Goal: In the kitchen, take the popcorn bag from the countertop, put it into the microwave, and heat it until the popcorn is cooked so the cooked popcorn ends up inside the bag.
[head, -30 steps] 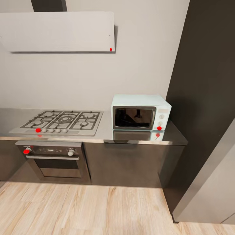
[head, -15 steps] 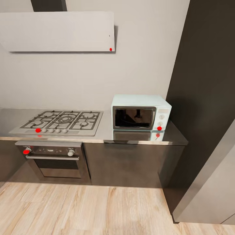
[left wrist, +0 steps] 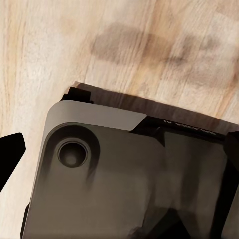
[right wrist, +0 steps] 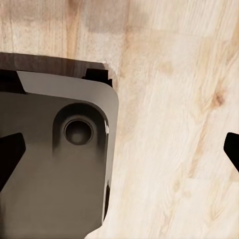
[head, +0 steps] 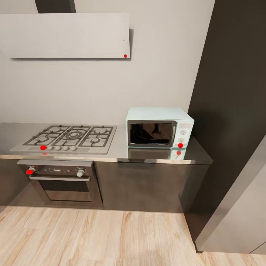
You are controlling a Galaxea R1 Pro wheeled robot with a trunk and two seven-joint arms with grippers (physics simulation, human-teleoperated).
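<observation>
- The small pale blue microwave (head: 159, 127) with its dark glass door shut stands at the right end of the grey, reflective countertop (head: 122, 147), hard by a tall dark cabinet (head: 229, 111); I see no popcorn bag on the visible stretch.
- A steel gas hob (head: 68, 137) lies well left of it, over a built-in dark oven (head: 61, 181).
- The wrist views look down at pale wooden floor (right wrist: 174, 149) and the robot's grey base (left wrist: 124, 179), suggesting arms hanging idle for travel.
- Each shows dark fingertips at opposite edges, so both grippers look spread wide and empty.
</observation>
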